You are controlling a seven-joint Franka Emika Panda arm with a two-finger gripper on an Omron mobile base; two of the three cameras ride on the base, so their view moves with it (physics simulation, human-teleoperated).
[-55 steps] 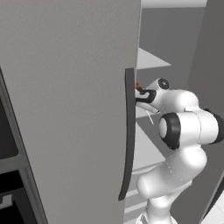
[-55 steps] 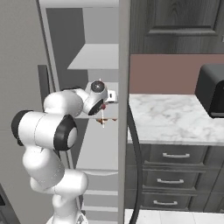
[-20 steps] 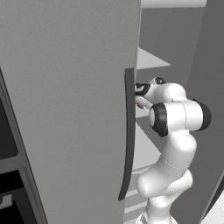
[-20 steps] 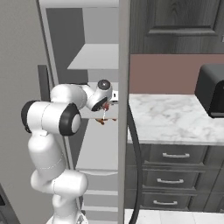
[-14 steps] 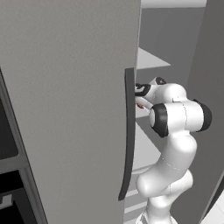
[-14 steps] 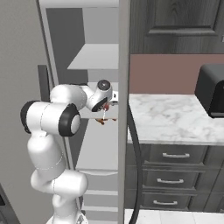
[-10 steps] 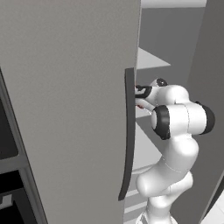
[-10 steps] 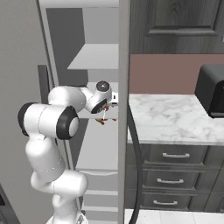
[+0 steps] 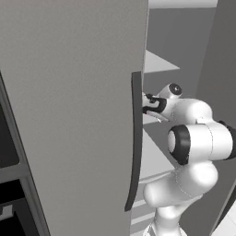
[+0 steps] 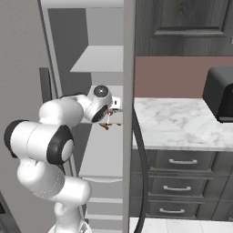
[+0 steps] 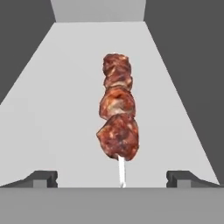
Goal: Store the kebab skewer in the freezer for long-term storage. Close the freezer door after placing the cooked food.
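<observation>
The kebab skewer (image 11: 117, 114), reddish-brown meat chunks on a thin pale stick, sits between my gripper's (image 11: 112, 178) widely spread fingertips over a white freezer shelf (image 11: 52, 109). In the right base view the skewer (image 10: 107, 124) is just under the gripper (image 10: 113, 108), deep inside the freezer (image 10: 102, 59). Whether the skewer rests on the shelf I cannot tell. The open freezer door (image 10: 129, 113) stands edge-on to the right of the arm. In the left base view the hand (image 9: 152, 105) reaches in behind the dark handle (image 9: 135, 138).
The other grey door panel (image 9: 69, 106) stands close on the arm's left. A marble counter (image 10: 182, 123) with drawers (image 10: 182, 161) and a black toaster oven (image 10: 220, 93) lies right of the open door. Another white shelf (image 10: 100, 59) is above the hand.
The arm's elbow has swung lower and to the left. The hand and the skewer stay at nearly the same spot inside the freezer.
</observation>
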